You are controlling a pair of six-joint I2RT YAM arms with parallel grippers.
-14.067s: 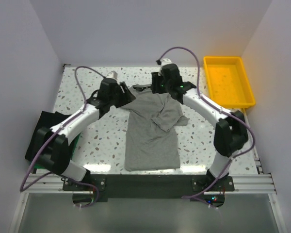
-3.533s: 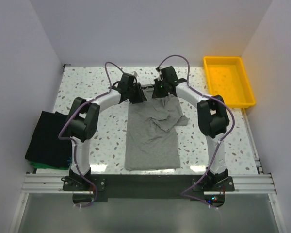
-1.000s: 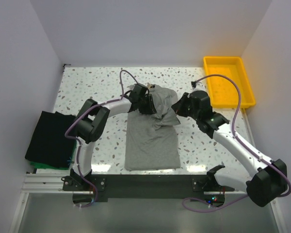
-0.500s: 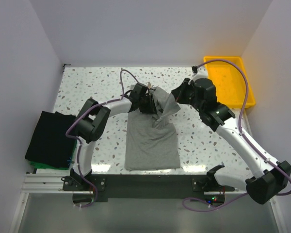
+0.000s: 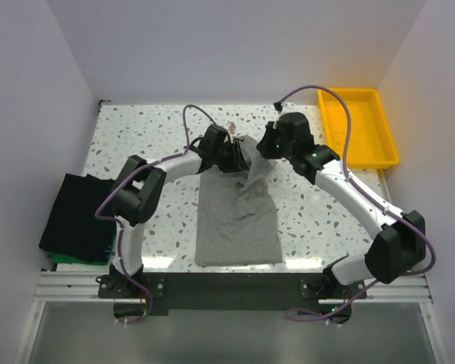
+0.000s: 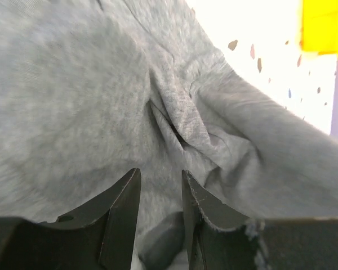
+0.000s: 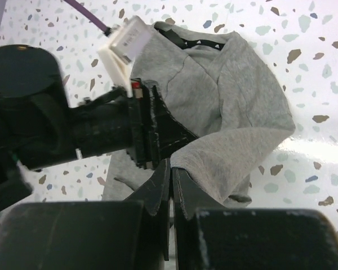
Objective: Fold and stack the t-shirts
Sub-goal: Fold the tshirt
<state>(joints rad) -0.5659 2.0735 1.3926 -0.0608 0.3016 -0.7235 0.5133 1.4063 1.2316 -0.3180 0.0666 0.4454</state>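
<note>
Fingers of the right gripper (image 7: 170, 164) are pinched together on a raised fold of the grey shirt (image 5: 239, 220), which lies mid-table (image 5: 136, 129), far end lifted. Those of the left gripper (image 6: 160, 180) stand apart against its cloth.

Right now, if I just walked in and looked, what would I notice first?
The grey t-shirt in the middle of the speckled table catches the eye first. The right gripper pinches its far end up into a bunch, and the left gripper noses into the cloth right beside it. Next comes the bright yellow tray at the far right corner, then the folded black t-shirt at the left edge.
</note>
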